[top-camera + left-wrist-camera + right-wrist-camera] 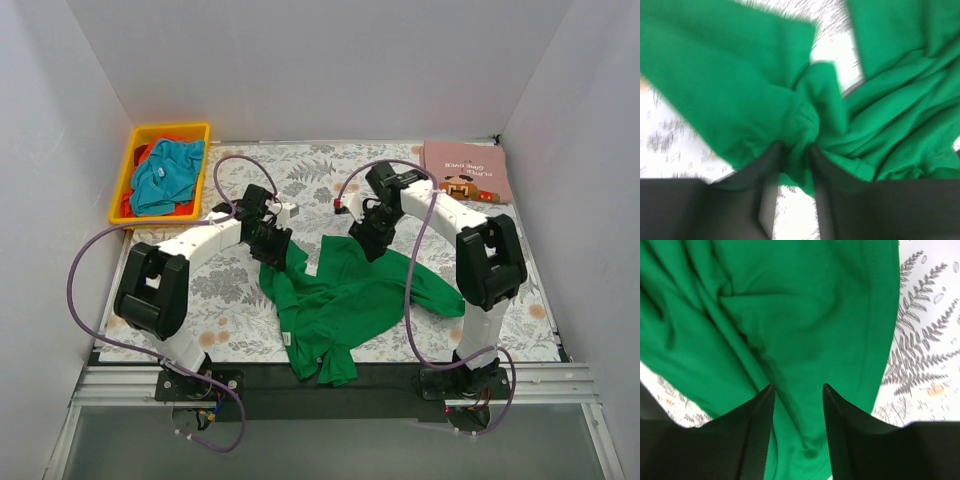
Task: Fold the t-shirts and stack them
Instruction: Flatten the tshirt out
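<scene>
**Four t-shirts, two arms.** One green t-shirt [345,300] lies crumpled on the floral table cover [230,290] between the arms, reaching its near edge. The left gripper [796,147] is closing on a bunched fold of it, and the right gripper [797,390] is open above a flatter fold (both are legible only in the wrist views). The top view alone shows one teal t-shirt [165,175] over one red t-shirt [185,208] in the yellow bin [170,128], and one folded pink t-shirt [465,170] at the far right corner.

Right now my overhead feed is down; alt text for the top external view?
Both arms reach over a crumpled green t-shirt mid-table, left gripper and right gripper each still open at an upper edge. A teal t-shirt lies in the yellow bin back left; a folded pink t-shirt sits back right.
</scene>
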